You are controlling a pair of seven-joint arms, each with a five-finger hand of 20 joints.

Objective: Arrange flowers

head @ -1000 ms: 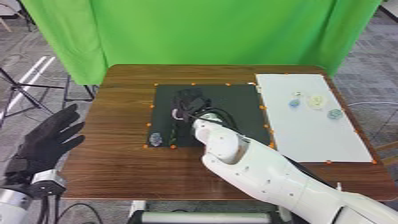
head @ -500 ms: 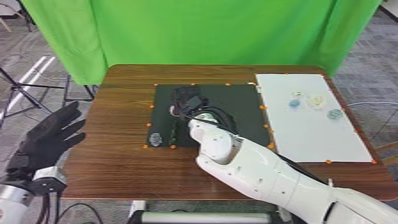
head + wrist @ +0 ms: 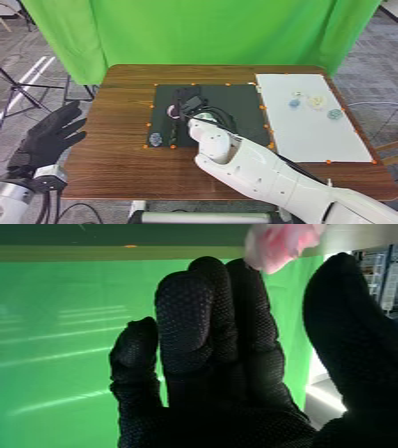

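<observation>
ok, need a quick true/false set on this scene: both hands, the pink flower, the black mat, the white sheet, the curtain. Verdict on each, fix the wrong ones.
1. The right hand is over the black mat. True.
2. The left hand is on the white sheet. False: it is beside the left edge of the table.
3. The right hand's fingers are curled into a fist. False: the right wrist view shows them only partly bent.
4. In the right wrist view, a pink and white flower is close to the right hand's fingertips. True.
5. Small pale and bluish pieces lie on the white sheet. True.
6. The curtain behind the table is red. False: it is green.
</observation>
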